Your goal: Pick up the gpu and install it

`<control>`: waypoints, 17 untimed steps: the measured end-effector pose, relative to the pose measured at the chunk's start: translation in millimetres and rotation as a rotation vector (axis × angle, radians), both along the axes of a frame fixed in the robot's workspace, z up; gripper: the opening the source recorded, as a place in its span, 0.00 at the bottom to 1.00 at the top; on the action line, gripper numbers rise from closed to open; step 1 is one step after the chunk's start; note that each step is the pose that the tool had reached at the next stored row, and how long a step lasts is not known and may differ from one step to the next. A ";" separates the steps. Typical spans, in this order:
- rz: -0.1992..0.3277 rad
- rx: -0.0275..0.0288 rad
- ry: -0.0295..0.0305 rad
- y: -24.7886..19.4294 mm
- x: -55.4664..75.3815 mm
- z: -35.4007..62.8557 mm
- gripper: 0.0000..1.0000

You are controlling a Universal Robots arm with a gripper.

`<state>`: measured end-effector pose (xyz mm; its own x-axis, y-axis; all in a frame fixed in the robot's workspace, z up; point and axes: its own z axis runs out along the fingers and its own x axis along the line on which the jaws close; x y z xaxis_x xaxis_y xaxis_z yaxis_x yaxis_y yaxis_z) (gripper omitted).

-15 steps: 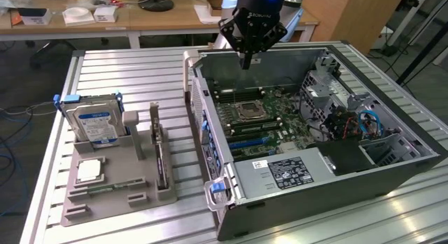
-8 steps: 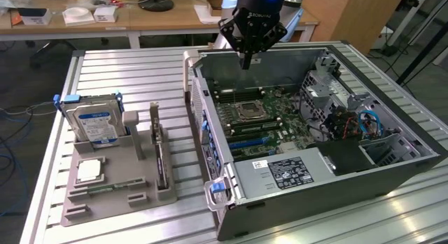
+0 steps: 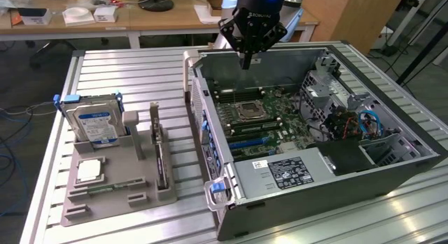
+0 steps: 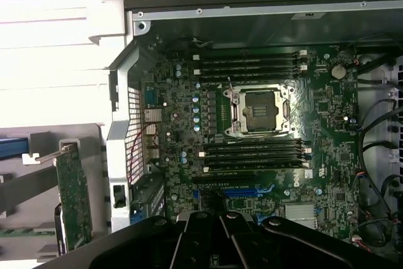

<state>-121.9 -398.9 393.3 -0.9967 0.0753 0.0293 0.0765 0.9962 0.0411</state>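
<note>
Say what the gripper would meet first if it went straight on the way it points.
Most likely the motherboard in the open computer case; the shut gripper points down at it with nothing between. The exact spot is unclear.

**Greens, greys and touches of blue**

The gpu (image 4: pixel 74 196) is a green board speckled with tiny parts. The motherboard (image 3: pixel 273 105) is dark green, with blue slots (image 3: pixel 246 143). The hard drive (image 3: pixel 98 127) is silver with a blue label. The tray (image 3: pixel 123 168) is plain grey; the tabletop (image 3: pixel 126 71) is silvery, ribbed in stripes.
</note>
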 end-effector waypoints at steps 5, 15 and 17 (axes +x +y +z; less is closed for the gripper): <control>0.000 0.0000 0.0000 0.0 -18.0 0.0 0.11; 0.001 0.0000 0.0000 0.0 -60.5 0.0 0.11; 0.001 0.0001 0.0000 0.0 -69.9 0.0 0.11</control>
<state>-191.8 -398.9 393.3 -0.9968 0.0747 0.0293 0.0758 0.9963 0.0411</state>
